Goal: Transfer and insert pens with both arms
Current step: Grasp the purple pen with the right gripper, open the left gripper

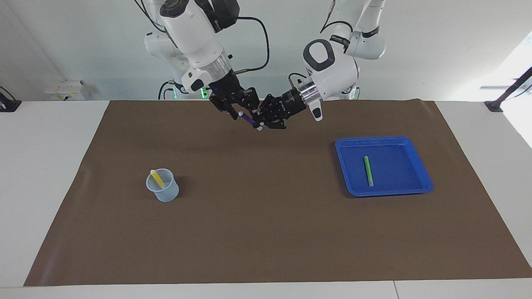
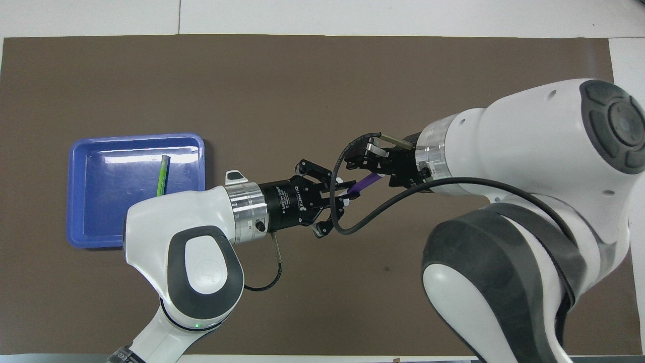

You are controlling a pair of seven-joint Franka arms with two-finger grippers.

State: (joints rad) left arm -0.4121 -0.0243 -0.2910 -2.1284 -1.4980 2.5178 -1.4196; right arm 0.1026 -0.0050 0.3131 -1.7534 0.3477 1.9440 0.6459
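Observation:
The purple pen hangs slantwise in the air over the middle of the brown mat, between both hands. My left gripper is shut on one end of it. My right gripper is at the pen's other end; its grip does not show. The green pen lies in the blue tray toward the left arm's end of the table. The yellow pen leans in a pale plastic cup toward the right arm's end.
A brown mat covers most of the white table. A black cable loops from the right wrist over the left gripper's fingers. The right arm's bulk hides the cup in the overhead view.

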